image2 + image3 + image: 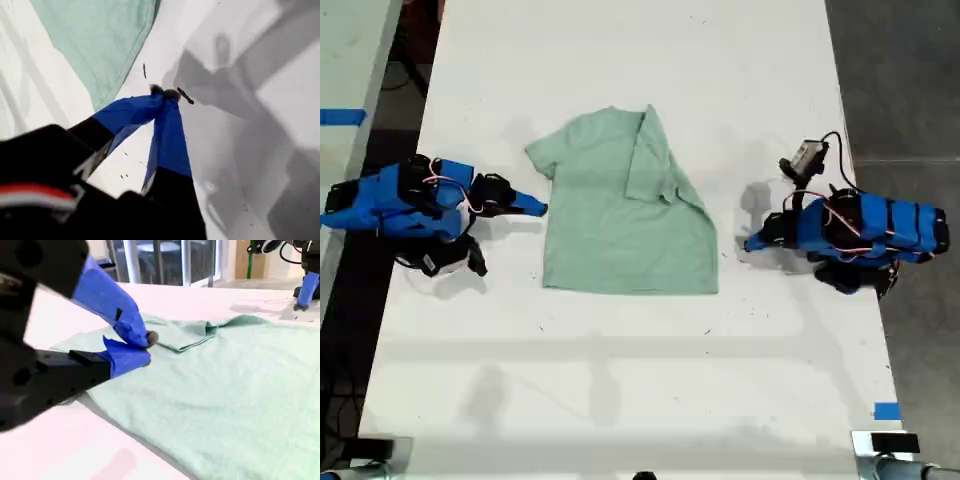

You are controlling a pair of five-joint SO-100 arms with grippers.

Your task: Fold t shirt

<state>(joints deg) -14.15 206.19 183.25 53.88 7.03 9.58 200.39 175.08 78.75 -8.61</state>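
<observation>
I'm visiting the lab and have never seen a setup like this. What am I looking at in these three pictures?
You are seeing me, a robot with two small blue arms, at one moment. The exterior view looks down on a white table. The other two come from cameras on my arms, each looking along its jaws. A pale green t shirt lies flat between the arms, with one sleeve already folded over. My first gripper, at the exterior view's right, sits beside the shirt with its jaws shut. My second gripper, at the exterior view's left, is at the shirt's edge with its jaws together. Neither holds anything.
</observation>
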